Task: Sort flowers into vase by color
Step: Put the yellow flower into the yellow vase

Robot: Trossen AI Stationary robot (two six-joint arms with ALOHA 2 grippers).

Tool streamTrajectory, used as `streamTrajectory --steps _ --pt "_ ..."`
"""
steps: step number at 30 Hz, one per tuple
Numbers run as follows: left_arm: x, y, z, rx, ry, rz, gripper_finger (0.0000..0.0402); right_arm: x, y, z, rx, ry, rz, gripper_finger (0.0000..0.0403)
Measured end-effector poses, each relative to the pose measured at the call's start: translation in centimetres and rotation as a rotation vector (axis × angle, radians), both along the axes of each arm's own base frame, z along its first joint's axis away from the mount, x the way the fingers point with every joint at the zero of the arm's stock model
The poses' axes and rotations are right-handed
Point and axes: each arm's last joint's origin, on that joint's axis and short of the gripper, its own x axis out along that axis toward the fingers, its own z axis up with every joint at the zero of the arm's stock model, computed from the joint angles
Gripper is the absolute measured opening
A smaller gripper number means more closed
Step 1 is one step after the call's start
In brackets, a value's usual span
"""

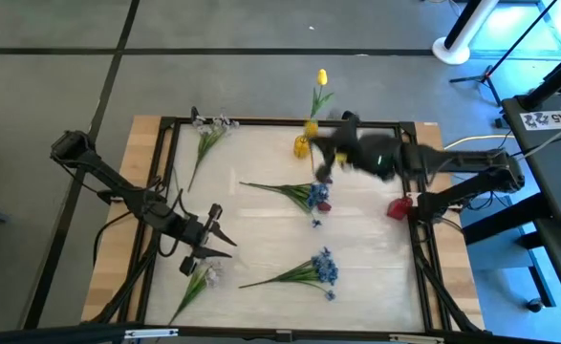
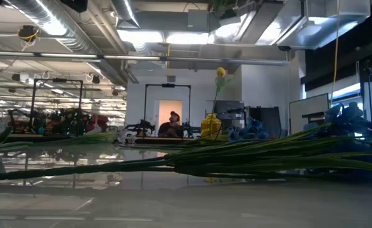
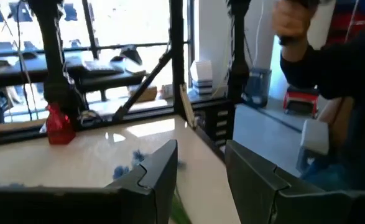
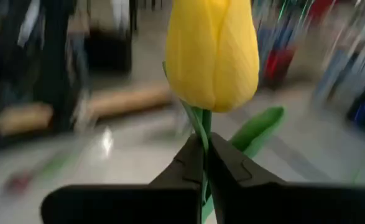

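— Where's your right gripper (image 4: 204, 163)?

— Your jaws are clamped together on the stem of a yellow tulip (image 4: 212, 53); the bloom stands just above the fingertips, a green leaf (image 4: 257, 129) beside them.

— And your left gripper (image 3: 201, 180)?

— Jaws apart, nothing between them. A red vase (image 3: 60, 124) stands well ahead of them, blue bits (image 3: 127, 168) on the table (image 3: 76, 155) nearer in.

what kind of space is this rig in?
Probably a robotics lab or open industrial workshop: exposed ceiling ducts and strip lights, more black-framed benches with arms behind the table, and a person seated at another station.
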Motion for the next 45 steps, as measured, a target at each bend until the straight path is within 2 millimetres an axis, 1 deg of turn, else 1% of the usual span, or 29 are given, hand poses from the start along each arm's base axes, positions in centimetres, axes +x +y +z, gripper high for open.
streamTrajectory --steps 3,5,8,10,13,15,17,19,22,24,28,29,31,35,37,40,45 --pt "0.0 0.0 -0.3 0.013 0.023 -0.006 0.0131 0.3 -3.4 0.4 -0.058 -0.060 -0.028 0.0006" --pt "0.0 0.0 -0.4 0.001 0.041 -0.001 0.0131 0.6 -5.7 -0.2 -0.057 -0.054 -0.063 0.0007" --pt "0.1 0.2 -0.5 -0.020 0.063 0.029 0.0131 0.9 -8.9 -1.3 -0.004 -0.057 -0.080 0.0004" --pt "0.2 0.5 -0.6 -0.037 0.078 0.058 0.0131 1.0 -10.4 -1.9 0.028 -0.057 -0.104 0.0003" --pt "0.5 1.2 -0.6 -0.061 0.093 0.105 0.0131 1.0 -12.0 -2.8 0.092 -0.056 -0.150 0.0005" --pt "0.7 2.0 -0.2 -0.062 0.130 0.150 0.0131 0.9 -12.5 -3.0 0.127 -0.070 -0.163 0.0005" --pt "0.9 3.1 0.7 -0.050 0.171 0.205 0.0131 0.8 -12.6 -3.0 0.132 -0.080 -0.170 0.0003" --pt "1.0 4.4 1.6 -0.044 0.213 0.269 0.0131 0.8 -12.6 -3.0 0.131 -0.081 -0.174 0.0003" --pt "1.0 6.5 2.2 -0.025 0.275 0.369 0.0131 0.9 -12.6 -3.1 0.132 -0.078 -0.190 0.0004" --pt "1.0 7.7 2.3 -0.021 0.315 0.412 0.0131 1.0 -12.7 -3.7 0.146 -0.083 -0.199 0.0005" --pt "0.9 9.8 1.7 -0.006 0.426 0.488 0.0131 1.0 -13.3 -5.5 0.163 -0.059 -0.232 0.0002" --pt "0.8 10.2 1.9 -0.001 0.449 0.503 0.0131 0.8 -13.5 -6.0 0.167 -0.049 -0.248 0.0003" --pt "0.7 11.0 3.1 0.013 0.476 0.534 0.0131 0.8 -13.8 -6.7 0.170 -0.036 -0.265 0.0004" --pt "0.4 11.8 6.0 0.040 0.489 0.570 0.0131 0.7 -13.7 -6.5 0.159 -0.050 -0.267 0.0004" --pt "0.3 12.1 7.0 0.041 0.477 0.581 0.0131 0.8 -13.7 -6.6 0.159 -0.042 -0.266 0.0004" --pt "0.2 12.1 7.1 0.044 0.490 0.585 0.0131 0.7 -13.7 -6.4 0.142 -0.055 -0.258 0.0004" --pt "-0.1 11.9 6.7 0.046 0.547 0.578 0.0131 -0.4 -12.9 -4.4 0.105 -0.123 -0.217 0.0003"
